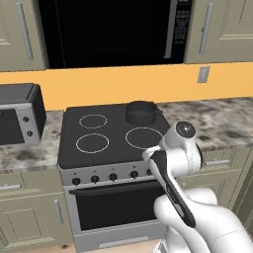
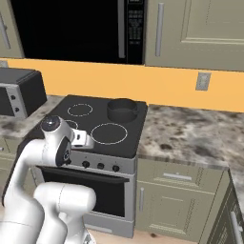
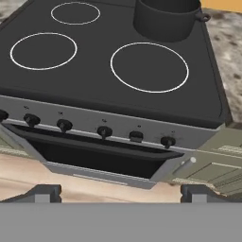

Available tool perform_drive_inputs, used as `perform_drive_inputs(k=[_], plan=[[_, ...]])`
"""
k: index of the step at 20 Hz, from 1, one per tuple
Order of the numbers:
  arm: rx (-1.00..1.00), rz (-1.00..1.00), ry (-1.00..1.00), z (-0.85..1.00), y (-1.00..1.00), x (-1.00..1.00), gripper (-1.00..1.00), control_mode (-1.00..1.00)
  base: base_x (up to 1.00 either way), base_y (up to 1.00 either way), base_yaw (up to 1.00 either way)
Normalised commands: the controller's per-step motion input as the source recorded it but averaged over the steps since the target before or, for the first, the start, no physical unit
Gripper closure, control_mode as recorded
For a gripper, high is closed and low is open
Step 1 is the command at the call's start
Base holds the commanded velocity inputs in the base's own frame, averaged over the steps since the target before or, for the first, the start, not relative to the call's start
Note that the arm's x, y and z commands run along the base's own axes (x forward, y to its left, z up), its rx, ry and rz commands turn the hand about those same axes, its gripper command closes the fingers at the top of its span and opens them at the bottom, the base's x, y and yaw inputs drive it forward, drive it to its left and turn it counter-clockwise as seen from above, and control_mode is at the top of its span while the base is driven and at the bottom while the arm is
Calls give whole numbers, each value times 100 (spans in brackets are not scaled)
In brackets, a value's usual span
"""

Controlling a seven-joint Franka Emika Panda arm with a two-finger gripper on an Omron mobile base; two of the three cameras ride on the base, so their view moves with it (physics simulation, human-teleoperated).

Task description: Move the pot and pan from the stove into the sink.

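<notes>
The pot is being kept on the stove's back right ring, near its edge. The tool is being held wide, seemingly empty, before the stove front.

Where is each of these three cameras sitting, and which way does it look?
Left base view: behind the arm on its left, facing the stove; the arm rises lower right.
Right base view: behind on its right, same stove; the arm rises lower left.
Hand view: on the hand, looking down along the open fingers at the stove's front.
All three share the pot on the back right burner.
</notes>
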Motion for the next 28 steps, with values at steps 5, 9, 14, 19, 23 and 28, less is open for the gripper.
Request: perform_drive_inputs(k=[5,9,14,19,23,28], plan=[[4,0,18,14,-15,83,-100,-100,0,0,0],[2,0,17,14,-8,89,-100,-100,0,0,0],[0,-1,15,23,0,88,-100,-100,0,0,0],[0,-1,13,37,0,69,-100,-100,0,0,0],[0,1,5,29,0,21,-100,-100,0,0,0],[-1,1,-13,0,0,-8,-100,-100,0,0,0]])
